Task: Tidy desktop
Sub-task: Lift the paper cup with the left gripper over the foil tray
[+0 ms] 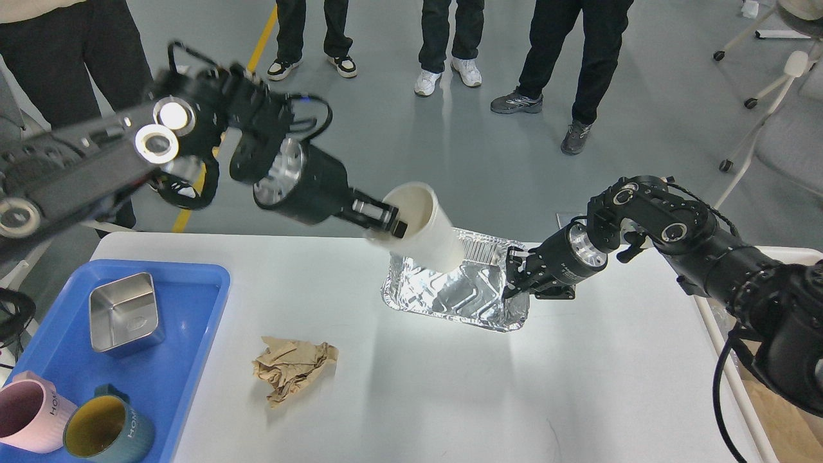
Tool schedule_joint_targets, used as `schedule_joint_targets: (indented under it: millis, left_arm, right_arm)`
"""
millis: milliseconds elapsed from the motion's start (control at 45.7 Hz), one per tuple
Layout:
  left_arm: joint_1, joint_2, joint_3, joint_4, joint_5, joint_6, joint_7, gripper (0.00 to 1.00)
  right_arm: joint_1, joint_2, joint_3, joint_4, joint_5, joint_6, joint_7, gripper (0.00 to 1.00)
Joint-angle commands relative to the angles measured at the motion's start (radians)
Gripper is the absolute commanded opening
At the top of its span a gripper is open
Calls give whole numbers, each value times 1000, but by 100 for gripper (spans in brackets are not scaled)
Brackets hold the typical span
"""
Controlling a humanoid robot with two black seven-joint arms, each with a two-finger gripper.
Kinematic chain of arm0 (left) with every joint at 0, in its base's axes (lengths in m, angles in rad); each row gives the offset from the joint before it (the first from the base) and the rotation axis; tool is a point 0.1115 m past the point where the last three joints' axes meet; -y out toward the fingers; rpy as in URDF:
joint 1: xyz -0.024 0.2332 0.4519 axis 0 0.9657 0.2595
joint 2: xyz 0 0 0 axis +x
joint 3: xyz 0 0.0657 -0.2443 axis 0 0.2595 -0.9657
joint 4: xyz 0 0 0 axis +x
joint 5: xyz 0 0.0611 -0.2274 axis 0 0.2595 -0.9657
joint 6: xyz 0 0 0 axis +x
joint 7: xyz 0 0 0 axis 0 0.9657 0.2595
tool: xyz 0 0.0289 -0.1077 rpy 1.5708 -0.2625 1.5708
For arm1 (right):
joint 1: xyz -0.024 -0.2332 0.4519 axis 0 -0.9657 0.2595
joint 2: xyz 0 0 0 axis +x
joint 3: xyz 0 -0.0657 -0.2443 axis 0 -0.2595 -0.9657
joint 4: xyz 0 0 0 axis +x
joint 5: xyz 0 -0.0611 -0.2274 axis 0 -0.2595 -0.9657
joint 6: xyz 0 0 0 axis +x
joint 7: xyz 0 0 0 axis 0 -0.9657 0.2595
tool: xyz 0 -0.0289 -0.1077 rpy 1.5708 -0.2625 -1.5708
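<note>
The white desktop (418, 386) fills the lower part of the head view. My left gripper (379, 218) is shut on the rim of a white paper cup (424, 225) and holds it tilted in the air, over the left end of a foil tray (450, 296). My right gripper (512, 276) is shut on the right rim of the foil tray, which it holds in the air above the desktop. A crumpled brown paper (292, 366) lies on the desktop at the front left.
A blue tray (173, 360) at the left holds a steel box (122, 312), a pink mug (29, 415) and a teal mug (106, 427). A beige bin (771, 418) stands at the right edge. Several people stand on the floor beyond the desk.
</note>
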Motion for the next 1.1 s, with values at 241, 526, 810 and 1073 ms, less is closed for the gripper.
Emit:
schedule_joint_targets:
  millis: [241,526,810,1073]
  left_arm:
    - [-297,54,86,98,-212,0,-7,2]
    - [-303,53,95,118,-213,0,-7,2]
    - [-278,8,190,280,-184,0,-1,2]
    - [-107,-153,240,397,-53,0,0,3]
  right_arm:
    - [2,2,0,0,0,0,-2,0]
    - [5,-1,-1,0,0,0,-2,0]
    - [19,0,-3,2,-2,0,-5,0]
    - [44,-4,-5,23,-2,0,-12,0]
